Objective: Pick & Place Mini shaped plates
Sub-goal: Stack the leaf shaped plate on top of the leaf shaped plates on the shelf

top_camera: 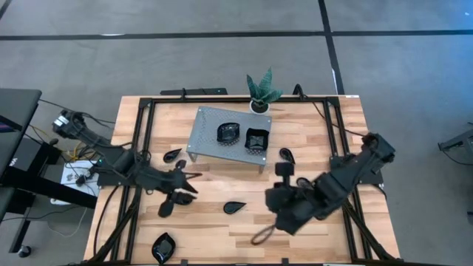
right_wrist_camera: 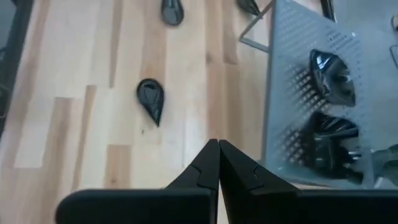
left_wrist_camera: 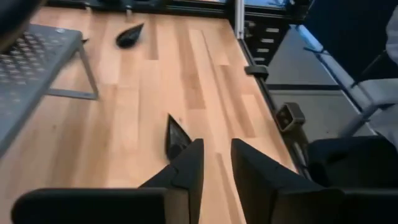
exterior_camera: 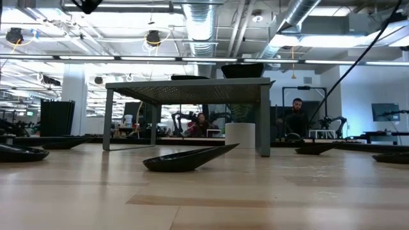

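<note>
My left claw (top_camera: 194, 177) hangs high over the left side of the counter (top_camera: 310, 148), its fingers (left_wrist_camera: 186, 168) parted by a narrow gap and holding nothing. A small black plate (left_wrist_camera: 176, 135) lies on the wood well below those fingertips, not close to either. My right claw (right_wrist_camera: 218, 148) is pressed fully shut and empty, above the bare wood right of centre. Two black plates (top_camera: 228, 133) (top_camera: 256, 139) sit side by side on top of the grey metal stand (top_camera: 203, 137) at the middle back, with a green potted plant (top_camera: 261, 92) just behind it. A teardrop plate (top_camera: 235, 207) lies between my two arms. Others are scattered: one beside the stand's left leg (top_camera: 173, 155), one to the stand's right (top_camera: 286, 156), one at the front left edge (top_camera: 163, 246).
</note>
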Robot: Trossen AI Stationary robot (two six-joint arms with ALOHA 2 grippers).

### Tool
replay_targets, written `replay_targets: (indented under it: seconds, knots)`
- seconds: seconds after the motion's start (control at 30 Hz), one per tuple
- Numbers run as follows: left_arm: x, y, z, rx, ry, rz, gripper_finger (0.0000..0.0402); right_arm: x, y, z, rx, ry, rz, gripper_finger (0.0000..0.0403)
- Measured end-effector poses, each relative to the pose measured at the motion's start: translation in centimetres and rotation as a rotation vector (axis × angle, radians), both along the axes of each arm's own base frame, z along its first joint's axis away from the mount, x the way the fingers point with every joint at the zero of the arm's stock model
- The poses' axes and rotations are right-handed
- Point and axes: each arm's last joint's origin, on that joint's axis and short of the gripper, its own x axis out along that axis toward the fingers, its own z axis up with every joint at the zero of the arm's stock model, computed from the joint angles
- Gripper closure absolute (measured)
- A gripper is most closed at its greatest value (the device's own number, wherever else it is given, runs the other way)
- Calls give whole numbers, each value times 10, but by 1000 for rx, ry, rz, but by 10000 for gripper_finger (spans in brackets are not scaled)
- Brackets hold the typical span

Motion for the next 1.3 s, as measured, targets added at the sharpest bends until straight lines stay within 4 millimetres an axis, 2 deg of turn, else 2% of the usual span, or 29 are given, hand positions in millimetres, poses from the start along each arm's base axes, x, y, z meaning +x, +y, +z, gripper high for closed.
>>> replay_targets:
  seconds: [0.1, 0.2, 0.27, 0.37, 0.5, 0.63, 0.73, 0.83, 1.0, 1.3]
  knots:
    - [-4, -5, -6, 2, 17, -19, 314, -11, 3, -24, 35, -26, -4, 403]
    - [-8, -8, -15, -60, 65, 9, 314, -16, 2, -65, 120, -100, 10, 403]
    - [-10, -9, -22, -123, 106, 34, 314, -17, -3, -95, 236, -173, 33, 403]
    - [-16, -12, -38, -267, 239, 40, 314, -12, -12, -136, 385, -327, 121, 403]
    - [-26, -19, -58, -529, 477, 130, 314, -7, -26, -170, 376, -428, 314, 403]
    - [-46, -30, -81, -699, 736, 220, 314, -1, -40, -180, 393, -387, 351, 403]
    - [-61, -39, -102, -745, 884, 345, 314, 3, -49, -180, 439, -386, 308, 403]
    - [-74, -47, -118, -753, 1002, 457, 314, 4, -54, -178, 433, -382, 350, 403]
    - [-85, -60, -132, -671, 1081, 460, 314, 7, -60, -176, 421, -383, 426, 403]
    - [-86, -65, -143, -621, 1097, 483, 314, 16, -86, -173, 429, -404, 365, 403]
